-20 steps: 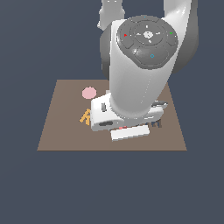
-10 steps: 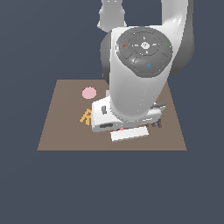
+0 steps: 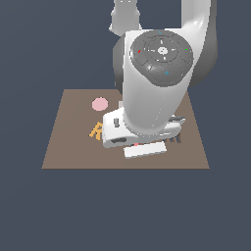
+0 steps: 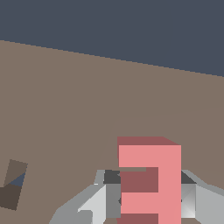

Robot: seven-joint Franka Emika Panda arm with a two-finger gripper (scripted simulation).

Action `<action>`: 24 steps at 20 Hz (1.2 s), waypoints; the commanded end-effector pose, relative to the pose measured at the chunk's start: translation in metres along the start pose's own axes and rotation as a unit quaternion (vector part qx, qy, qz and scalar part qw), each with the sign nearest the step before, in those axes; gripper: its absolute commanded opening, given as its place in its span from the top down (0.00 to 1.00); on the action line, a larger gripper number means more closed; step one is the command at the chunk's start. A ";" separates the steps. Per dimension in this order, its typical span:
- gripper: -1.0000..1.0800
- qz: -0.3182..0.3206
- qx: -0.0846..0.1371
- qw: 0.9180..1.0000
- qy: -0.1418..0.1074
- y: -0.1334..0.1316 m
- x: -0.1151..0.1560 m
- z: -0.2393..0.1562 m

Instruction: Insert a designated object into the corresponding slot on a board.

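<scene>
The gripper [image 4: 148,192] was closed on the salmon-red letter E [image 4: 151,181], its two grey fingers [image 4: 111,194] pressed against opposite sides of the block, as the wrist view showed. The letter filled the space between the fingers, its flat face turned toward the wrist camera, and the brown board [image 4: 65,109] spread out beyond it. Whether the letter was touching the board or held just above it could not be told from either view. Off to one side in the wrist view, part of a dark recess [image 4: 13,186] cut into the board was visible, but too little of it showed to tell its shape.

In the exterior view the white arm [image 3: 154,83] hid much of the board [image 3: 63,147], and its wrist sat low over the middle, toward the near edge. The letter E and the E-shaped slot were both hidden behind the arm in that view. An orange letter R [image 3: 95,131] lay on the board just beside the wrist, on the exterior view's left. A pink round disc [image 3: 99,104] lay beyond the R, nearer the far edge of the board and apart from the arm.
</scene>
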State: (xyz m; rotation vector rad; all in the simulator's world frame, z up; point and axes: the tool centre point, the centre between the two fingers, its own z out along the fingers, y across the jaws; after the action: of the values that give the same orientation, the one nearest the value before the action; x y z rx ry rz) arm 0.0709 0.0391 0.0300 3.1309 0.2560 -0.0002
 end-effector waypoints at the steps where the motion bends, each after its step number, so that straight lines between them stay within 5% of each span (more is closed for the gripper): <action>1: 1.00 0.005 0.000 1.000 0.000 -0.001 -0.001 0.000; 15: 1.00 0.121 0.000 0.993 0.000 -0.012 -0.013 -0.001; 24: 1.00 0.261 0.000 0.965 0.000 -0.029 -0.023 -0.003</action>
State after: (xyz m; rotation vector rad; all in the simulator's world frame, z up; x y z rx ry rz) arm 0.0456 0.0603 0.0327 3.1034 -0.4851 -0.0005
